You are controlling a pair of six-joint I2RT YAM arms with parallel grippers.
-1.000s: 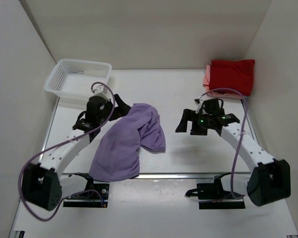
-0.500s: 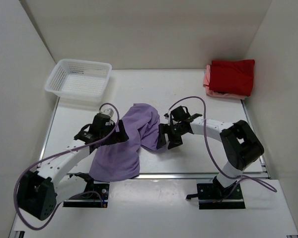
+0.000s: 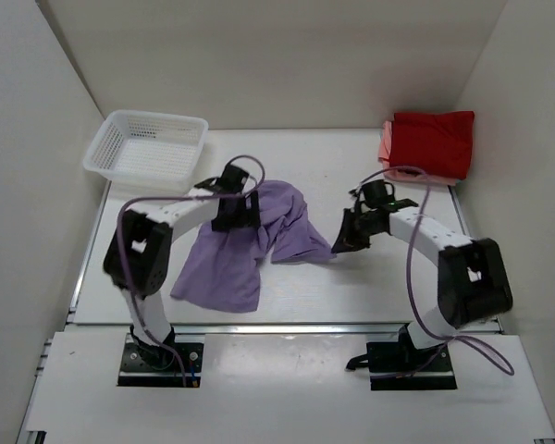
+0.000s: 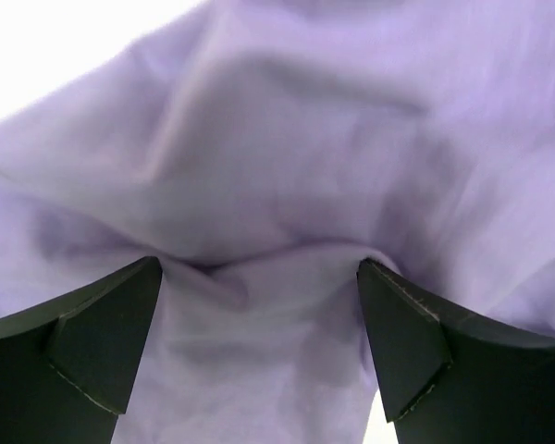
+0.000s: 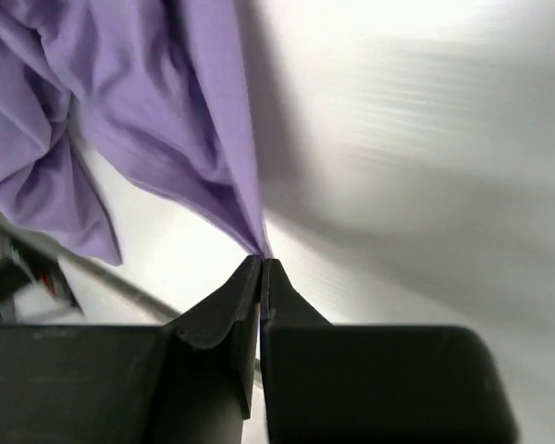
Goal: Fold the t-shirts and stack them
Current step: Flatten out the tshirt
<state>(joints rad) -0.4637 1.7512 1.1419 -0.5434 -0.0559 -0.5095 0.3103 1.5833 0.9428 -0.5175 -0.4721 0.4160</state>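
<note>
Two grippers now work the purple shirt [image 3: 227, 264]. Your right gripper [image 5: 261, 262], which half a second ago was only reaching the cloth's edge, is pinched tight on a corner and has drawn it out, away from the left gripper [image 4: 259, 268]. That one has moved up to the shirt's far part and sits with fingers apart, cloth bunched between them, unpinched. Spreading appears begun; folding has not. Well beyond the right gripper, the red shirt [image 3: 432, 139] lies on the pink shirt [image 3: 385, 148].

Right gripper [image 5: 261, 264], its two dark fingers pressed together, pinches a corner of the lavender t-shirt [image 5: 166, 111], which stretches up and left over the white table [image 5: 425, 185].
</note>
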